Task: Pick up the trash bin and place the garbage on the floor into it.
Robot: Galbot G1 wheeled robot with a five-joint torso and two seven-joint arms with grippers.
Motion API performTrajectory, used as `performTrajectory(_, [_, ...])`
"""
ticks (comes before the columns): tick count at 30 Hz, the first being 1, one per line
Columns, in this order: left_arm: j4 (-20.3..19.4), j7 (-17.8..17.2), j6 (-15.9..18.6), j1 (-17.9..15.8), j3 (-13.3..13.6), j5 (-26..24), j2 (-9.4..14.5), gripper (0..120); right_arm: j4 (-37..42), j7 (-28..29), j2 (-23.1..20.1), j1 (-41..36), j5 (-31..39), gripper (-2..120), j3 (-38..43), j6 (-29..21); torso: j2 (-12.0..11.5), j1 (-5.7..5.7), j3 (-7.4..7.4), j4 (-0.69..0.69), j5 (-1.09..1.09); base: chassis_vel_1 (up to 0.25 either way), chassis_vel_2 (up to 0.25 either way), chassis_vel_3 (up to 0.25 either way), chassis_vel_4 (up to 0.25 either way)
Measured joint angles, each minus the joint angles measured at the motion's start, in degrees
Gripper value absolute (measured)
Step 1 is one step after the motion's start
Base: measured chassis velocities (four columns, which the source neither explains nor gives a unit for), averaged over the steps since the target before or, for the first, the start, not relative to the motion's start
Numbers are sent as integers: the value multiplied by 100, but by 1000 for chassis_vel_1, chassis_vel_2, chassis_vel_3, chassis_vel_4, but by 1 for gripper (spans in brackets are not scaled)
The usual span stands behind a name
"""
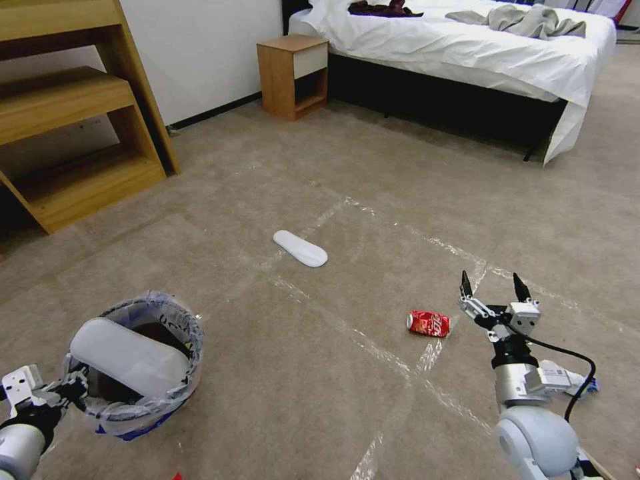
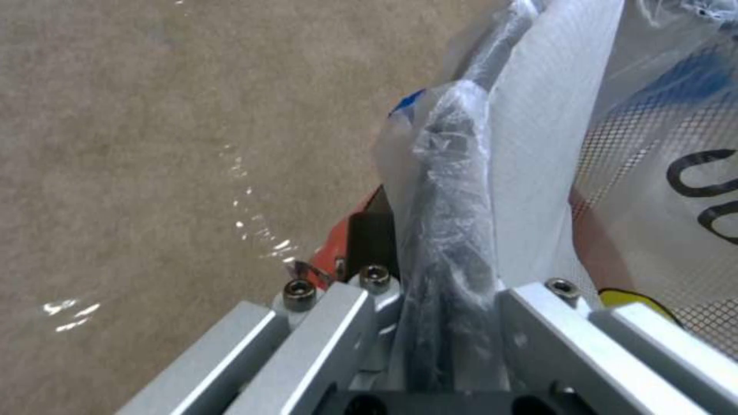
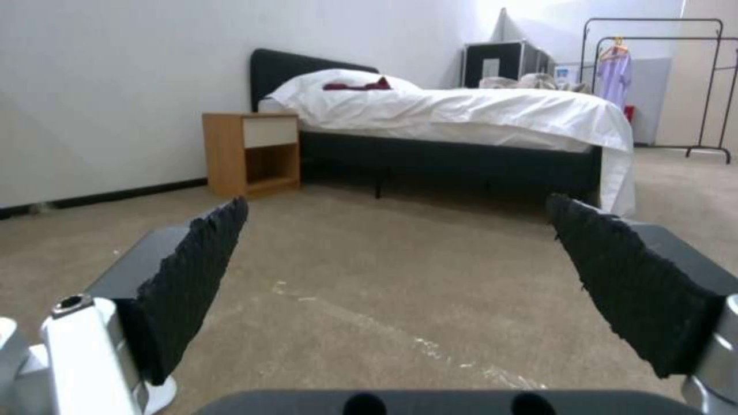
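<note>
1. Your left gripper has its jaws closed on the near rim of the trash bin, pinching the bag-wrapped edge between them; in the left wrist view the crinkled plastic bag runs straight down between the two metal fingers.
2. Your right gripper has its jaws spread wide with nothing between them; its black toothed pads frame bare carpet in the right wrist view.
3. The trash bin is held at your lower left, tilted so its mouth faces up and forward. A white insole lies across its opening, resting on the bag.
4. The bin's red wall shows beneath the plastic just beside the left fingers.
5. A crushed red soda can lies on the floor, just beside a strip of clear tape and a little to the left of your right gripper, not touching it.
6. A second white insole lies flat farther out, near the middle of the carpet, well apart from both grippers.
7. Some white and blue litter sits on the floor beside your right forearm.
8. Beyond that, a bed with white sheets stands along the far edge of the floor, a wooden nightstand to its left, and a wooden shelf unit at the far left corner.
</note>
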Motion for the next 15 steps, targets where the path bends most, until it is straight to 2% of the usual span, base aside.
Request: performTrajectory(15, [61, -19, -18, -29, -9, -1, 15, 1, -73, 25, 34, 89, 33, 100, -90, -3, 0, 0, 0, 0, 0, -75, 91, 77, -82])
